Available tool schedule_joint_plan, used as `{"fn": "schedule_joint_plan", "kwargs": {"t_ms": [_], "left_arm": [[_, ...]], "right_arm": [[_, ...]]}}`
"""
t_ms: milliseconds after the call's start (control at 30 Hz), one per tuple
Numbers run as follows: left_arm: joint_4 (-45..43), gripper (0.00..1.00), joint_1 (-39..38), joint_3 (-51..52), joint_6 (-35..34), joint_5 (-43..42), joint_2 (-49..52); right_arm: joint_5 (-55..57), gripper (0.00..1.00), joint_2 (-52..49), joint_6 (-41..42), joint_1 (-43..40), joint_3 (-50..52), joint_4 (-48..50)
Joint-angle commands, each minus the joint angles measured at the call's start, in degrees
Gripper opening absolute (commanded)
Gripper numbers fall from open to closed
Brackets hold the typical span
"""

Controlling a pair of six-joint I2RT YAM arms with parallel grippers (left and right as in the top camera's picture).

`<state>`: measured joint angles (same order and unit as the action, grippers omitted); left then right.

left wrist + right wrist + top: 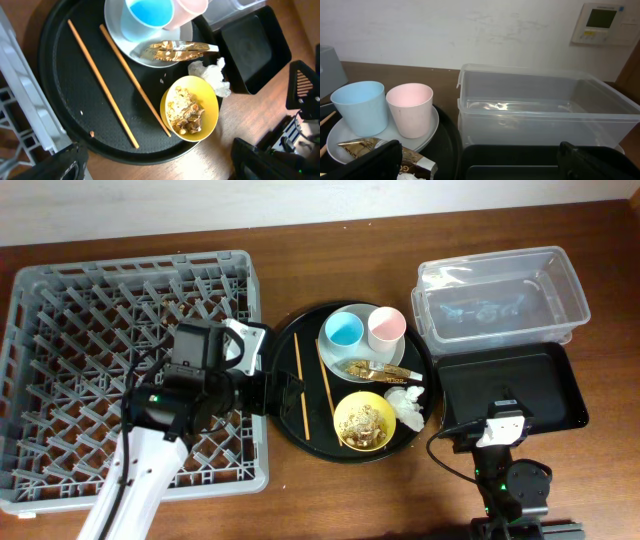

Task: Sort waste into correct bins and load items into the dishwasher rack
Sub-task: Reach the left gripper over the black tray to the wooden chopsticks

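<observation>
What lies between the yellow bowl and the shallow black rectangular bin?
The crumpled white napkin lies between the yellow bowl and the black rectangular bin, at the right edge of the round black tray. The overhead view shows this best.

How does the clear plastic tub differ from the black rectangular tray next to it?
The clear plastic tub is see-through with tall walls; the black rectangular tray is opaque and shallow. In the overhead view the tub lies higher in the picture, with the tray just below it. Both are rectangular and of similar footprint, and no waste shows in either.
</observation>
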<state>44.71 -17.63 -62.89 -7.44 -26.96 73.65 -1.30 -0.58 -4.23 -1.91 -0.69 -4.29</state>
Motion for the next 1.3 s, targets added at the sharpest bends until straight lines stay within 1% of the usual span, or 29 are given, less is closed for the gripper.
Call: {"fn": "schedule_joint_plan", "kwargs": {"t_ms": [0,67,100,167,233,333,400,467,500,533,567,600,667,700,767,833,867,900,1000,1033,1067,1133,1200,1267], "left_arm": [[2.38,0.79,-0.22,-0.74,-5.03,8.63,0.87],[4.13,0.76,-0.22,-0.74,-7.72,14.99,0.87],[4.44,0.72,-0.22,-0.74,-8.50,16.57,0.87],[4.22,0.64,-0.22,-0.74,-9.51,16.94,0.87],[3.98,0.60,-0.24,-0.74,-9.90,16.94,0.94],[3.98,0.57,-0.76,-0.74,-9.90,16.96,0.94],[3.80,0.57,-1.88,-0.74,-9.90,16.96,1.01],[3.78,0.56,-3.76,-0.74,-12.66,18.99,1.29],[3.76,0.54,-5.07,-0.74,-14.08,21.73,1.75],[3.74,0.53,-5.55,-0.74,-14.34,22.71,1.99],[3.63,0.47,-6.34,-0.74,-14.43,23.98,2.43],[3.50,0.40,-6.88,-0.74,-14.40,24.30,2.91],[2.86,0.18,-7.69,-0.74,-14.43,24.39,4.33],[2.36,0.09,-7.91,-0.74,-14.45,24.37,5.53],[1.66,0.10,-8.00,-0.74,-14.45,24.41,7.65],[0.98,0.25,-8.00,-0.74,-14.45,24.41,10.21],[0.81,0.29,-8.00,-0.74,-14.45,24.39,11.10],[0.55,0.31,-8.00,-0.74,-14.45,24.37,12.31],[-1.86,0.30,-8.00,-0.74,-14.45,22.36,15.67],[-2.91,0.30,-8.13,-0.74,-14.45,21.79,16.22],[-4.00,0.27,-8.44,-0.74,-14.45,21.81,16.39],[-5.88,0.27,-9.29,-0.74,-14.62,21.86,16.39],[-6.58,0.27,-10.58,-0.74,-17.79,22.38,16.48],[-6.58,0.27,-12.59,-0.74,-20.24,25.77,16.70]], "right_arm": [[0.52,0.99,0.37,0.66,-0.26,0.37,-0.20],[0.50,0.99,0.37,0.66,-0.26,0.37,-0.20],[0.50,0.99,0.37,0.66,-0.26,0.37,-0.22],[0.50,0.99,0.37,0.68,-0.26,0.37,-0.22],[0.50,0.99,0.37,0.66,-0.26,0.37,-0.22],[0.52,0.99,0.37,0.68,-0.26,0.37,-0.20],[0.52,0.99,0.37,0.66,-0.26,0.37,-0.20],[0.52,0.99,0.37,0.66,-0.26,0.37,-0.20],[0.50,0.99,0.37,0.66,-0.26,0.37,-0.20],[0.50,0.99,0.37,0.66,-0.26,0.37,-0.20],[0.52,0.99,0.37,0.66,-0.26,0.37,-0.20],[0.52,0.99,0.37,0.66,-0.26,0.37,-0.22],[0.50,0.99,0.37,0.66,-0.26,0.37,-0.20],[0.50,0.99,0.37,0.68,-0.26,0.37,-0.22],[0.52,0.99,0.37,0.68,-0.26,0.37,-0.22],[0.52,0.99,0.37,0.66,-0.26,0.37,-0.20],[0.52,0.99,0.37,0.66,-0.26,0.37,-0.22],[0.52,0.99,0.37,0.68,-0.26,0.37,-0.22],[0.50,0.99,0.37,0.66,-0.26,0.37,-0.20],[0.52,0.99,0.37,0.66,-0.26,0.37,-0.22],[0.52,0.99,0.37,0.66,-0.26,0.37,-0.22],[0.52,0.99,0.37,0.66,-0.26,0.37,-0.22],[0.52,0.99,0.37,0.66,-0.26,0.37,-0.20],[0.52,0.99,0.37,0.68,-0.26,0.37,-0.22]]}}
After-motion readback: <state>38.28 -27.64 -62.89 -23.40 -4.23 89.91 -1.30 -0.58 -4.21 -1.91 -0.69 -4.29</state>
